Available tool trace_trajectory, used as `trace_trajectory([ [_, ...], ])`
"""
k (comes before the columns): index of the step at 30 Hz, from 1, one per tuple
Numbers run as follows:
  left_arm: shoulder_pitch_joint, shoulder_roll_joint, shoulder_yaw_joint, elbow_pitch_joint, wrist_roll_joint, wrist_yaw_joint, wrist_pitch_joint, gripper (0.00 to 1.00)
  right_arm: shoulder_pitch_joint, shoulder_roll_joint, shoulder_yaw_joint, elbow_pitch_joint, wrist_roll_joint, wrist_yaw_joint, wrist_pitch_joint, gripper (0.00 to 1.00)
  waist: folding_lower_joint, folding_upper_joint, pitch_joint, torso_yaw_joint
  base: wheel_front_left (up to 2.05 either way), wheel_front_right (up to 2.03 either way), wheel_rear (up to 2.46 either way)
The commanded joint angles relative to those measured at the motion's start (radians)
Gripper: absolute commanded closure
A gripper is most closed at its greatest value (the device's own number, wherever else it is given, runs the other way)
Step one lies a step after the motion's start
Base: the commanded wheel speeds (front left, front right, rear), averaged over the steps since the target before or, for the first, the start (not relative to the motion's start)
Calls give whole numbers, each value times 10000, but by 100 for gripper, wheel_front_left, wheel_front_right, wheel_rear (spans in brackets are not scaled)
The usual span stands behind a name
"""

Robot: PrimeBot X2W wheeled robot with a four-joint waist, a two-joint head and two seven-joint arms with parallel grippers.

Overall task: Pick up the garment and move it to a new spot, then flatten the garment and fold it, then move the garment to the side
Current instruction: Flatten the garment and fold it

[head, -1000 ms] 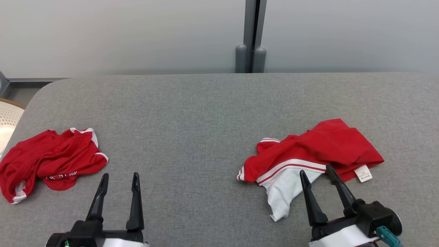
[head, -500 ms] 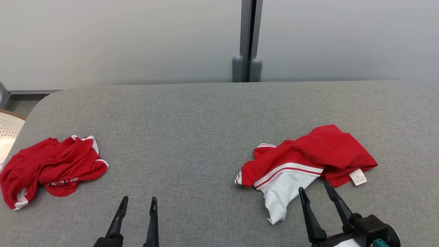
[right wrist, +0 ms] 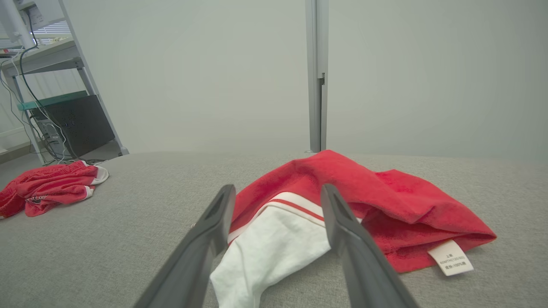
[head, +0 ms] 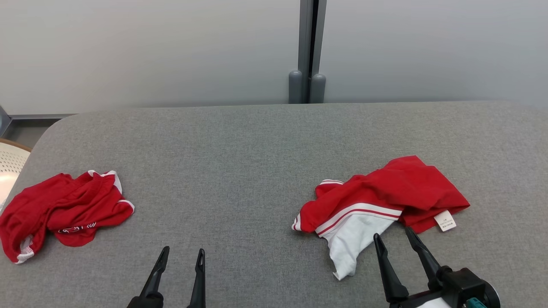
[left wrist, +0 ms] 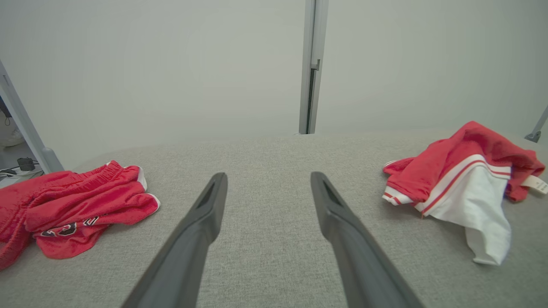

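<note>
A crumpled red-and-white garment [head: 385, 196] with a white label lies on the right of the grey table [head: 239, 162]; it also shows in the left wrist view [left wrist: 462, 171] and the right wrist view [right wrist: 342, 188]. My right gripper [head: 391, 232] is open just in front of its white part, fingers apart from the cloth, as the right wrist view [right wrist: 278, 187] confirms. A second, mostly red garment [head: 64, 205] lies bunched at the far left [left wrist: 77, 201] [right wrist: 47, 186]. My left gripper [head: 183, 250] is open over bare table between the two [left wrist: 269, 175].
A grey wall with a vertical post [head: 307, 51] stands behind the table's far edge. A pale perforated round object [head: 10, 160] sits off the table's left edge. A metal shelf with cables [right wrist: 51, 85] stands beyond the left garment.
The head camera tilted slightly, shifting the whole picture down. My left gripper drew back and moved right. My right gripper barely moved. Both garments lie as before.
</note>
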State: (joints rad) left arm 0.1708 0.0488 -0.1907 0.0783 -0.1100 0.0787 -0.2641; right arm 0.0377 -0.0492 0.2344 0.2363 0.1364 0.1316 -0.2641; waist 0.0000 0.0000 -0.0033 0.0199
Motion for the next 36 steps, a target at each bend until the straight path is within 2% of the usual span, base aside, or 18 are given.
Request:
trace_trajectory([
  [1, -171, 32, -25, 66, 99, -72, -4, 0, -5, -26, -61, -18, 115, -17, -5, 0, 0, 0, -2, -23, 0, 0, 0],
  [12, -651, 27, -458, 636, 127, -375, -4, 0, -196, -25, -221, -155, 120, -17, -5, 0, 0, 0, 239, -468, 0, 0, 0],
  [20, -2150, 33, -1777, 2169, 21, -1031, -4, 0, -617, -26, -264, -353, 43, -17, -5, 0, 0, 0, 1048, -1114, 0, 0, 0],
  [26, -3733, 30, -2695, 3059, -39, -1068, -4, 0, -1068, -25, -447, -549, 111, -17, -5, 0, 0, 0, 2046, -1607, 0, 0, 0],
  [30, -4500, 36, -3201, 3608, -53, -1241, -4, 0, -1287, -22, -523, -624, 165, -17, -5, 0, 0, 0, 2509, -1882, 0, 0, 0],
  [36, -5237, 37, -3392, 4232, 215, -1159, -4, 0, -1572, -22, -528, -696, 287, -17, -5, 0, 0, 0, 2949, -2164, 0, 0, 0],
])
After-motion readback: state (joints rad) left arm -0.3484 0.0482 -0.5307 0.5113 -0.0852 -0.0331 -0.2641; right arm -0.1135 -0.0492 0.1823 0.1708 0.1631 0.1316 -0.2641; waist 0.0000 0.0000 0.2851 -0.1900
